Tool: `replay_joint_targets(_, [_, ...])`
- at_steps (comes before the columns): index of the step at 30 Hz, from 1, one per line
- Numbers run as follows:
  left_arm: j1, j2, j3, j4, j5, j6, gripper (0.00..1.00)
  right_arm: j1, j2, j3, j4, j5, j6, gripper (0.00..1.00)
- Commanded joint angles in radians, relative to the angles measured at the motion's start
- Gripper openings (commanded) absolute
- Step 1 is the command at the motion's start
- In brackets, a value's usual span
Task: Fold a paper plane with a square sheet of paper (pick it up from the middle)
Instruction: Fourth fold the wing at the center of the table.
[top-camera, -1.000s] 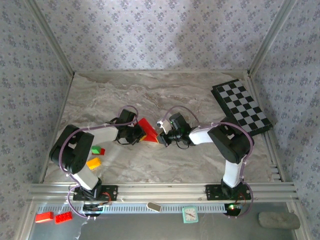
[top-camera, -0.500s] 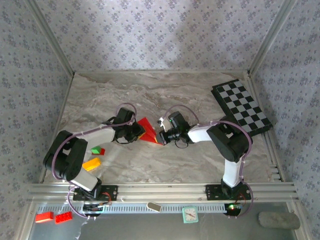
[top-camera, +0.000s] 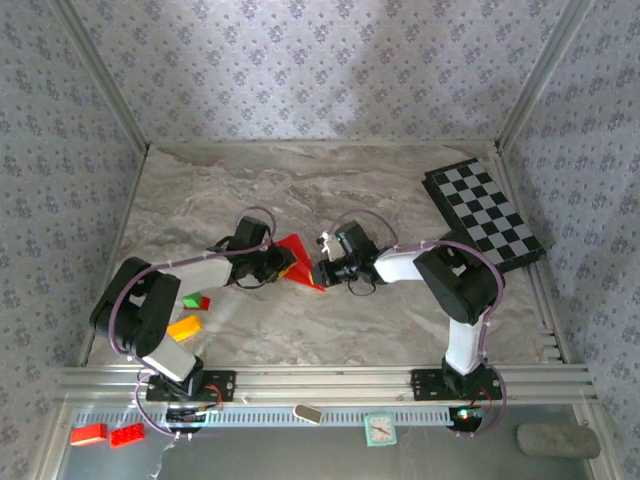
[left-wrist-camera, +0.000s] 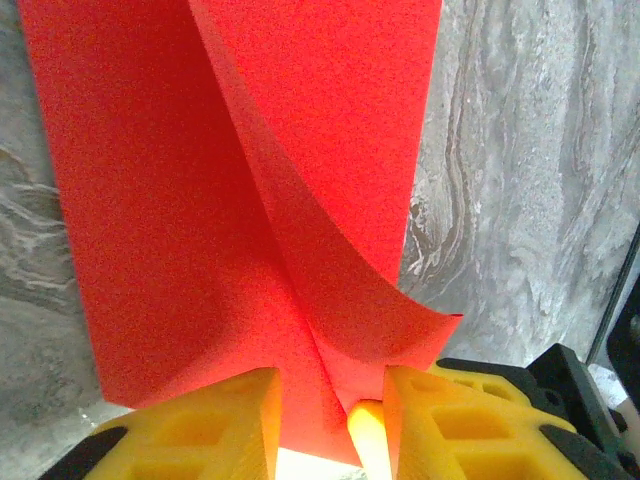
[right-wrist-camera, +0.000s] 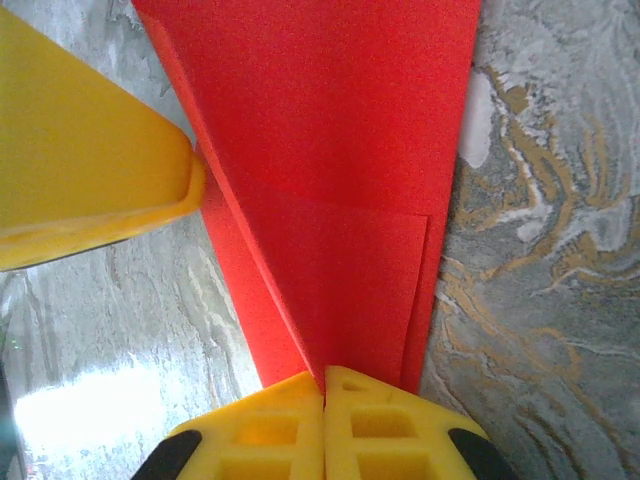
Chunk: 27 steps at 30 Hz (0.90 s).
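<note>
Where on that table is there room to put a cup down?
Bare marble along the back wall, left of the checkered board, and in front between the arms. Crowded: mid-table, left gripper and right gripper at the red paper; toy bricks far left.

The table (top-camera: 300, 340) has a grey marbled top with brownish veins, walled in by patterned panels at the back and both sides. At its far right corner a black-and-white checkered board (top-camera: 484, 214) lies flat, turned at an angle to the edges. Near the left side sit two toy bricks close together, a yellow brick (top-camera: 186, 326) and, just behind it, a small green and red brick (top-camera: 196, 301). Around the middle lies the folded sheet of red paper (top-camera: 298, 262), one flap curling up off the marble.
</note>
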Motion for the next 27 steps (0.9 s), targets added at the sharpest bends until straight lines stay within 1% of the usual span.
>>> replay_joint_targets(1, [-0.009,0.027,0.011,0.024,0.03,0.033,0.33,-0.001,0.024,0.012,-0.074,-0.015,0.03,0.08])
replay_joint_targets(8, [-0.012,0.05,0.033,-0.003,0.025,0.055,0.33,-0.007,0.026,0.005,-0.061,-0.019,0.041,0.08])
replay_joint_targets(13, [-0.012,0.07,0.045,-0.003,0.032,0.061,0.38,-0.009,0.028,0.004,-0.059,-0.021,0.041,0.09])
replay_joint_targets(20, [-0.014,0.096,0.067,-0.032,0.03,0.074,0.42,-0.015,0.027,0.004,-0.06,-0.023,0.041,0.09])
replay_joint_targets(23, [-0.016,0.114,0.078,-0.055,0.03,0.074,0.42,-0.015,0.023,0.004,-0.062,-0.023,0.043,0.11])
replay_joint_targets(27, [-0.018,0.13,0.092,-0.096,0.025,0.075,0.43,-0.021,0.014,0.002,-0.068,-0.021,0.044,0.15])
